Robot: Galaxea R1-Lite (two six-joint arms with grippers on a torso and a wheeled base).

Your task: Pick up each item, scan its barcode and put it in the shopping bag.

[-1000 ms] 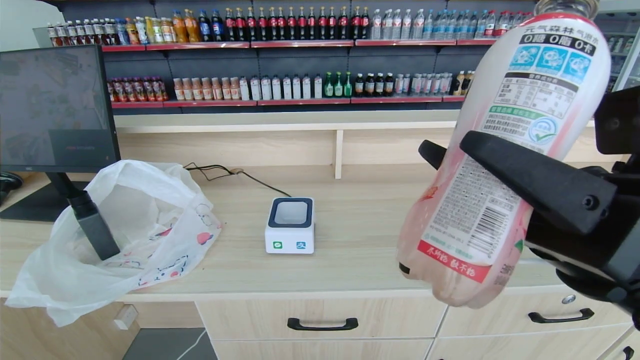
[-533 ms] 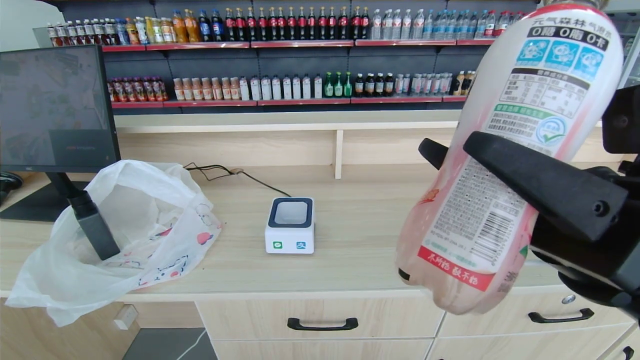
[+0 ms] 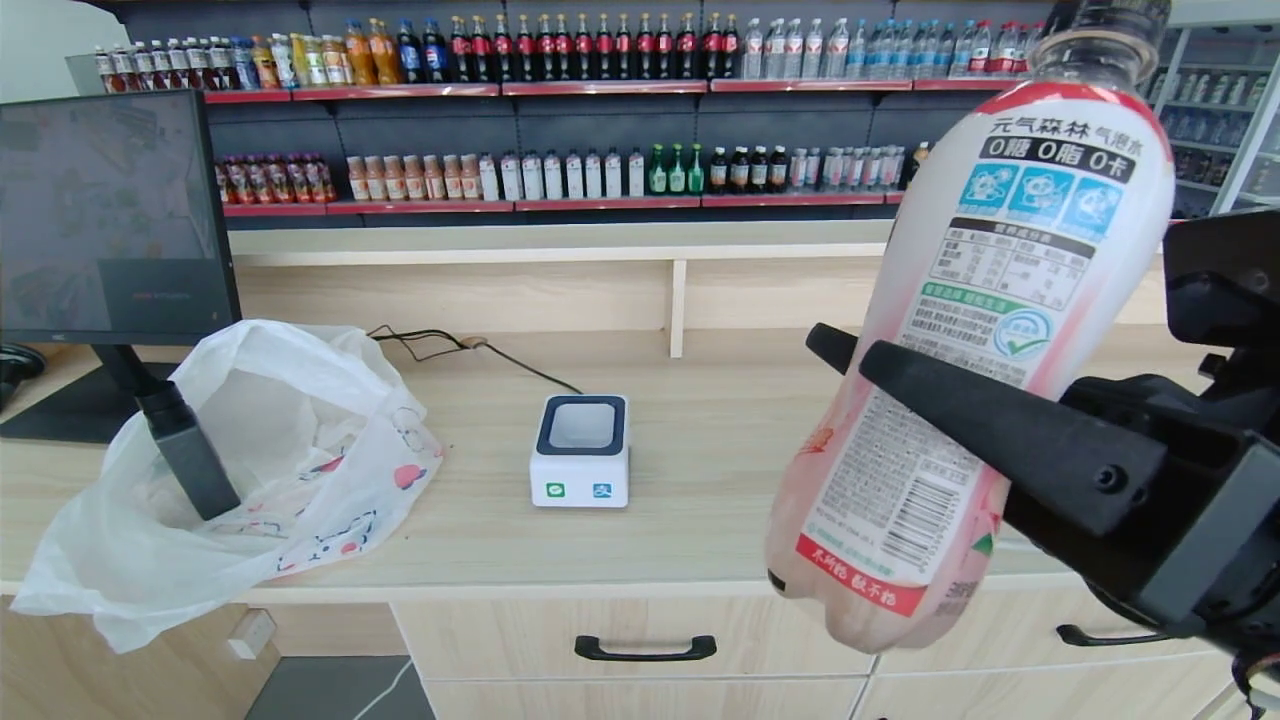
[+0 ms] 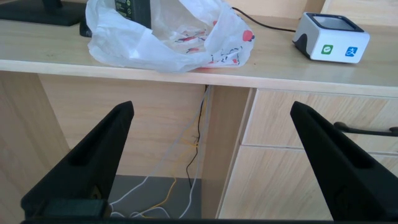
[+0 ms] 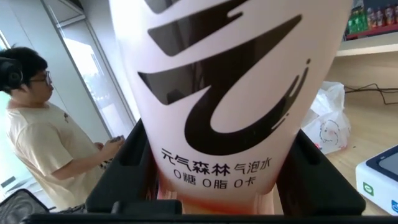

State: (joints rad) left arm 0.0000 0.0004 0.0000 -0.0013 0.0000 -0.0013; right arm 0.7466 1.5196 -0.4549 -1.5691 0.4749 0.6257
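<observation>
The right gripper [image 3: 842, 347] pinched the tilted pink bottle [image 3: 1000, 300] at mid-body, with the bottle's base past the counter [image 3: 720, 440] front edge. The scanner [image 3: 580, 450] sat well apart to its left, and the shopping bag [image 3: 250, 450] farther left. The left gripper [image 4: 211, 162] hung spread wide in front of the counter edge.
</observation>
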